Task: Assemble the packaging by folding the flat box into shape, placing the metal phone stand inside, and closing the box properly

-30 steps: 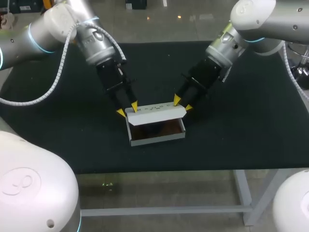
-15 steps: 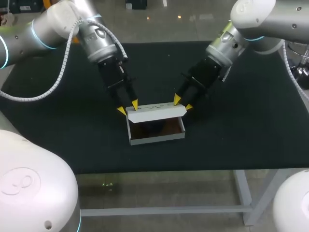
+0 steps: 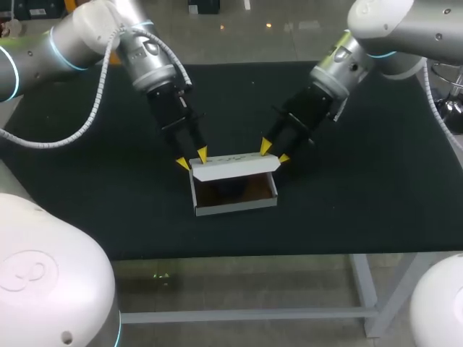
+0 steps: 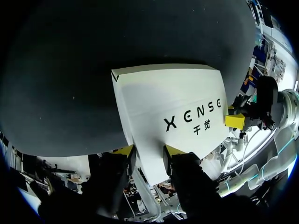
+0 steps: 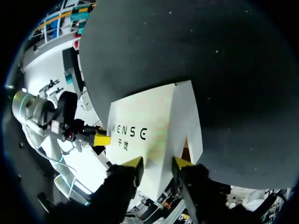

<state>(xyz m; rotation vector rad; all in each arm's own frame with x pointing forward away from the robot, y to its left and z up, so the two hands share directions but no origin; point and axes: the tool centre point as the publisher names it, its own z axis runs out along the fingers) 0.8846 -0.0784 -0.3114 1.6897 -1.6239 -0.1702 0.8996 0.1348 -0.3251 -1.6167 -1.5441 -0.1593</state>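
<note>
The white box (image 3: 235, 195) sits mid-table on the black mat, its brown inside open toward the front. Its printed lid (image 3: 233, 166) leans half raised over the back. A dark shape under the lid cannot be made out. My left gripper (image 3: 192, 158) is part shut on the lid's left end. In the left wrist view the lid (image 4: 173, 112) runs between that gripper's (image 4: 148, 151) tips. My right gripper (image 3: 274, 152) is open astride the lid's right end. In the right wrist view the lid (image 5: 149, 135) lies between its own gripper's (image 5: 156, 163) tips.
The black mat (image 3: 87, 188) covers the table, with bare stretches to both sides of the box and in front of it. The table's front edge runs a short way in front of the box.
My left arm's wrist has swung slightly toward the back right while its tips stay at the lid's end. The box and my right arm hold their places.
</note>
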